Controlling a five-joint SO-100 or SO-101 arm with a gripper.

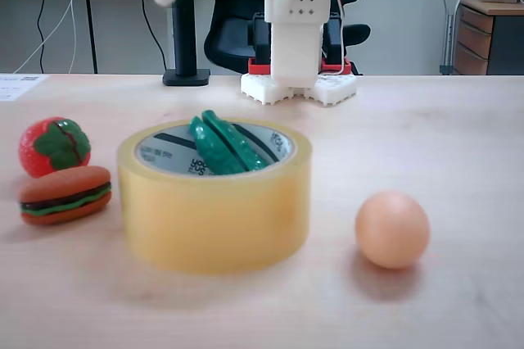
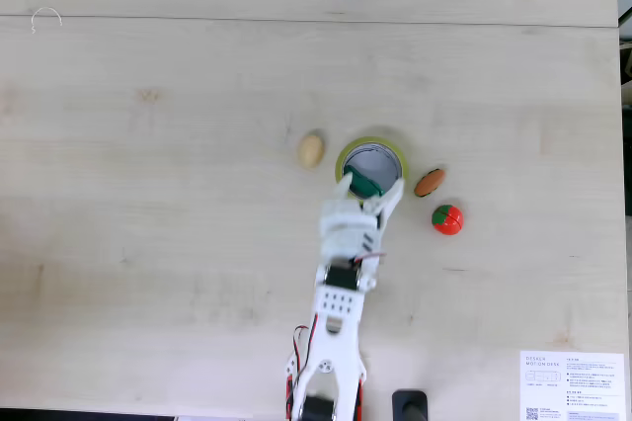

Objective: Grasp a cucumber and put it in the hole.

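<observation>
One cucumber (image 1: 225, 144) lies in the hole (image 1: 176, 156), below the jaws.

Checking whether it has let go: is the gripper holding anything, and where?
Cannot be told: the cucumber leans inside the tape roll, the gripper directly above it.

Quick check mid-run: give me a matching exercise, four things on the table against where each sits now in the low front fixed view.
Things:
1. cucumber
2. egg
3. tomato
4. burger

Places:
A. right of the tape roll
B. leaning inside the roll's hole
C. far left, behind the burger
D. left of the roll, in front of the tomato

Pairs: 1-B, 2-A, 3-C, 4-D
</observation>
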